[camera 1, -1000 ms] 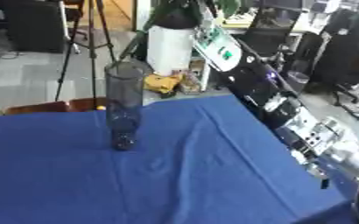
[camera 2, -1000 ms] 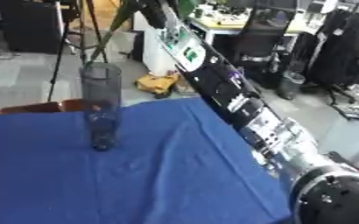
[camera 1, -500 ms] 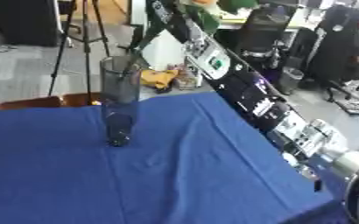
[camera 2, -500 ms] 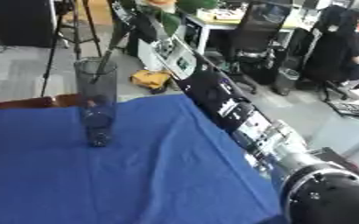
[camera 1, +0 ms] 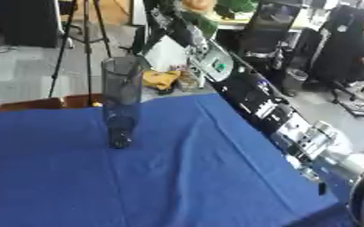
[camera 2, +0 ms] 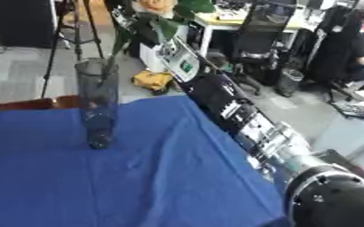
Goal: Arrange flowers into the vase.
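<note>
Step in hand, as I read it: lowering a flower into the vase. The vase [camera 2: 98, 103] is a tall clear glass cylinder standing upright on the blue-clothed surface [camera 1: 177, 177], toward its far left part, w/ the lower end of a stem inside its mouth as far as I can tell. The right arm [camera 1: 278, 115] stretches from the lower right corner up and away past the far edge of the surface, toward the top of the view. At its far end a pale peach flower [camera 2: 156, 5] w/ green leaves [camera 2: 193, 6] shows near the top edge, up and to the right of the vase mouth; a dark stem [camera 2: 119, 42] seems to slant down from it past the vase rim, with the tip already inside the mouth. The right robot hand itself is lost among arm parts and background clutter up there – can't tell if its fingers are curled on the stem or apart, though something must be carrying the flower. Left robot hand isn't in either view. Next move calls for lowering the stem further into the vase, roughly vertical – the vase is narrow and tall, so a sideways nudge at the rim could tip it.
</note>
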You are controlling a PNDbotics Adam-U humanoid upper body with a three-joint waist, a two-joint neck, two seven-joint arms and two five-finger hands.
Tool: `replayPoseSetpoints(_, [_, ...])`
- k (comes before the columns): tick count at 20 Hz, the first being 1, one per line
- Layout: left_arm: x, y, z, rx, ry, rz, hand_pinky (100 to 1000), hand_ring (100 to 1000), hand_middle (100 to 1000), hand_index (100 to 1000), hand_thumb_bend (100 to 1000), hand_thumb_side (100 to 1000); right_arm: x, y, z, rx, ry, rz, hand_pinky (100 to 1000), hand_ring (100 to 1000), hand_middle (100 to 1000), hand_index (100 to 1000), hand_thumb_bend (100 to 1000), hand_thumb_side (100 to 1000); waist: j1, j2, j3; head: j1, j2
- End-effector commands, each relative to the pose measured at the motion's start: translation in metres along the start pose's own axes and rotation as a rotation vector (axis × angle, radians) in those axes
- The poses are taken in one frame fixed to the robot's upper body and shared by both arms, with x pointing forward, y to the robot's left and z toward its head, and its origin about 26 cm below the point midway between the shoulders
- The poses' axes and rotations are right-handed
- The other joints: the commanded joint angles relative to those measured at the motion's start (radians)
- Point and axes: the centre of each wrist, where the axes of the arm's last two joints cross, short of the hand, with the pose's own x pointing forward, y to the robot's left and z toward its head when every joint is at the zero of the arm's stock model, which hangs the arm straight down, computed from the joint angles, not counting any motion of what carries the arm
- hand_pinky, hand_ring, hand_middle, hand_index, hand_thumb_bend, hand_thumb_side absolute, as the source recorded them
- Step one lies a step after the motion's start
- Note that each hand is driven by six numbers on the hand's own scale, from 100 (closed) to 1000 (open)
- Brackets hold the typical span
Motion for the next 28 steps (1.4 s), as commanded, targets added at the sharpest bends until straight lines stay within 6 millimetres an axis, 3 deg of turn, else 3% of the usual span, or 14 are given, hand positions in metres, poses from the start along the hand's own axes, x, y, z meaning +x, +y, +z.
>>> replayPoseSetpoints(1, [0.006,0.001,-0.005,0.002,-0.028,-0.008,494,543,598,820,345,935,0.002,-0.020,-0.010,-0.005,-0.019,0.019,100,221,100,268,100,981,-0.008,-0.001,0.000,-0.002,-0.001])
replayPoseSetpoints(7, [0.006,0.001,-0.005,0.002,-0.028,-0.008,494,543,598,820,345,935,0.003,-0.022,-0.011,0.000,-0.019,0.007,100,221,100,268,100,981,-0.008,-0.001,-0.001,-0.002,-0.001])
replayPoseSetpoints(8, [0.006,0.001,-0.005,0.002,-0.029,-0.008,497,542,597,820,348,936,0.002,-0.021,-0.009,0.006,-0.013,0.006,233,422,136,351,100,878,-0.009,0.000,0.000,-0.004,-0.002])
replayPoseSetpoints(10, [0.006,0.001,-0.005,0.002,-0.029,-0.007,497,542,597,820,349,936,-0.005,-0.010,0.003,0.075,0.052,0.002,248,436,145,361,100,866,-0.018,0.004,0.014,-0.018,-0.003])
replayPoseSetpoints(14, [0.006,0.001,-0.005,0.001,-0.029,-0.007,497,542,597,820,351,937,-0.009,-0.002,0.004,0.146,0.107,-0.003,275,459,160,376,100,845,-0.027,0.008,0.021,-0.023,-0.003])
replayPoseSetpoints(28, [0.006,0.001,-0.005,0.004,-0.029,-0.008,497,542,597,820,351,937,-0.009,-0.014,-0.001,0.213,0.120,-0.080,277,460,161,376,100,843,-0.031,0.010,0.021,-0.022,-0.002])
